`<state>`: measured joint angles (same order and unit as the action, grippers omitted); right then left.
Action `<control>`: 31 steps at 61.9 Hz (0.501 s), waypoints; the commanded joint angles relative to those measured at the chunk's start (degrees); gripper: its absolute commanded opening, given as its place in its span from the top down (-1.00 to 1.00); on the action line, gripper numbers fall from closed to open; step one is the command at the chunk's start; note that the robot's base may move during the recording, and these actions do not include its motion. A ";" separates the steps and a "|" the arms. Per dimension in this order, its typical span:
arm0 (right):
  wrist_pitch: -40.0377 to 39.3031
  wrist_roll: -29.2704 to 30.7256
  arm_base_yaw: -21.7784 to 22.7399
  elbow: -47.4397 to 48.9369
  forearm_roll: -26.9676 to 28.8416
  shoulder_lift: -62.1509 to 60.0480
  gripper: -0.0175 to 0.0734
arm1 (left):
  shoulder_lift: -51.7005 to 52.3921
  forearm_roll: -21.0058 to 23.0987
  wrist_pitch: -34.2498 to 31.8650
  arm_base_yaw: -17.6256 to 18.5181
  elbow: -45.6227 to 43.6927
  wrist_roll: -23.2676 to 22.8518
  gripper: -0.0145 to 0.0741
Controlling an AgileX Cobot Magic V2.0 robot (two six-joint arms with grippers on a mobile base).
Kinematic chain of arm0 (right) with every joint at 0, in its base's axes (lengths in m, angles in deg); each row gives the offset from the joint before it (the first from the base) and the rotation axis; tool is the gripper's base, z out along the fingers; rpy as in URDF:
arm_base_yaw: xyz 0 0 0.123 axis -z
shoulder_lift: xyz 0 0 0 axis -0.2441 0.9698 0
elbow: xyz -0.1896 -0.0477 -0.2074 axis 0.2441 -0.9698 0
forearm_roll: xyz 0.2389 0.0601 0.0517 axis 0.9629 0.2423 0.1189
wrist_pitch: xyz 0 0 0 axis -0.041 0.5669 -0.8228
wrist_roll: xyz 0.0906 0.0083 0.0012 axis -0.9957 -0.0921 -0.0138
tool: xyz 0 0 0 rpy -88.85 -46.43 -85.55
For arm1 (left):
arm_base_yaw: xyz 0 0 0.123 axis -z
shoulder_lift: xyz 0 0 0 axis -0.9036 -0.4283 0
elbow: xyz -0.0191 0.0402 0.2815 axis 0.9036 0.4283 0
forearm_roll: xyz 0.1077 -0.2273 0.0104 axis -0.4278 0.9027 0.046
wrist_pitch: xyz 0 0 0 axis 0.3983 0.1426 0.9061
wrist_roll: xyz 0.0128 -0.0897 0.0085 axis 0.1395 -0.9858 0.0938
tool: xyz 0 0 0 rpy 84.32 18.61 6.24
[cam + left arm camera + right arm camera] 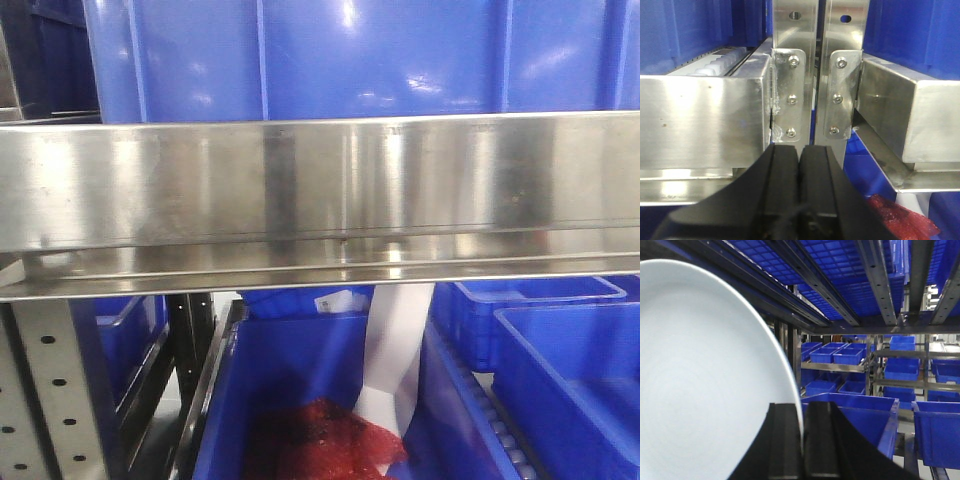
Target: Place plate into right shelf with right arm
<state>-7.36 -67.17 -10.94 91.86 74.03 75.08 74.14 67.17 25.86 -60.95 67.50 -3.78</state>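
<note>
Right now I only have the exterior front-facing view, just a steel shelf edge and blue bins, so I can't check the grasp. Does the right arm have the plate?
Observer: Yes. In the right wrist view the right gripper is shut on the plate, with the rim pinched in its jaws.
Operator: How is the plate sitting?
Observer: In that view it stands on edge, rising up and to the left from the gripper.
Operator: And the left arm?
Observer: The left gripper is shut and empty, facing two bolted steel uprights.
</note>
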 commanded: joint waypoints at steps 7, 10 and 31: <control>-4.38 -0.04 0.10 13.54 0.35 17.12 0.49 | 0.37 0.33 -5.03 0.49 0.46 -0.19 0.78; -5.10 -0.04 0.10 16.22 0.35 20.21 0.49 | 0.37 0.33 -5.03 0.49 0.46 -0.19 0.78; -13.23 0.42 0.10 29.80 0.35 44.09 0.49 | 0.37 0.33 -5.03 0.49 0.46 -0.19 0.78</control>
<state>-14.14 -67.17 -10.94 117.42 74.16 115.93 74.14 67.17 25.86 -60.95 67.50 -3.78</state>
